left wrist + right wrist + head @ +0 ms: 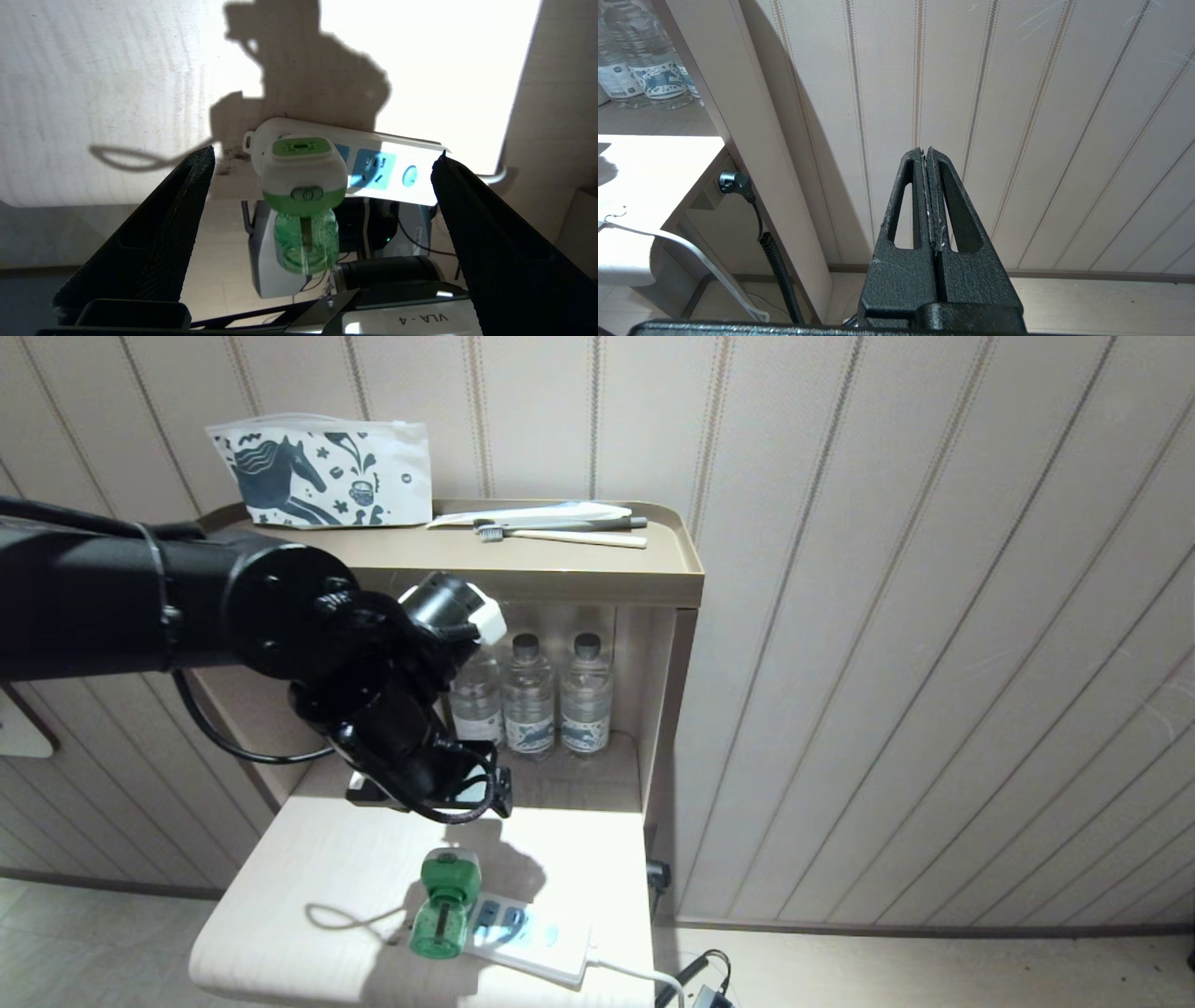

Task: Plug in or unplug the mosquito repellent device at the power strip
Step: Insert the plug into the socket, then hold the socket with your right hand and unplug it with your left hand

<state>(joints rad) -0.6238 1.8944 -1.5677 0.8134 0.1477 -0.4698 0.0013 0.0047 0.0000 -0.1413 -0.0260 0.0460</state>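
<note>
The mosquito repellent device (pixel 442 905), a white head over a green bottle, sits in the end socket of the white power strip (pixel 537 938) near the front edge of the pale table (pixel 308 868). Its bottle points toward that edge. My left gripper (pixel 448 800) hovers above and behind it, open, with nothing between its fingers. In the left wrist view the device (pixel 303 186) and the strip (pixel 397 172) lie ahead of the wide-apart fingers (pixel 187 210) of the left gripper (pixel 324 154), clear of both. My right gripper (pixel 926 154) is shut and empty, facing the striped wall.
Three clear water bottles (pixel 529 695) stand in the alcove behind the arm. A printed pouch (pixel 322 476) and a toothbrush (pixel 560 534) lie on the top shelf (pixel 597 577). The strip's white cord (pixel 630 975) runs off the table's right side. A black plug (pixel 733 182) sits by the side panel.
</note>
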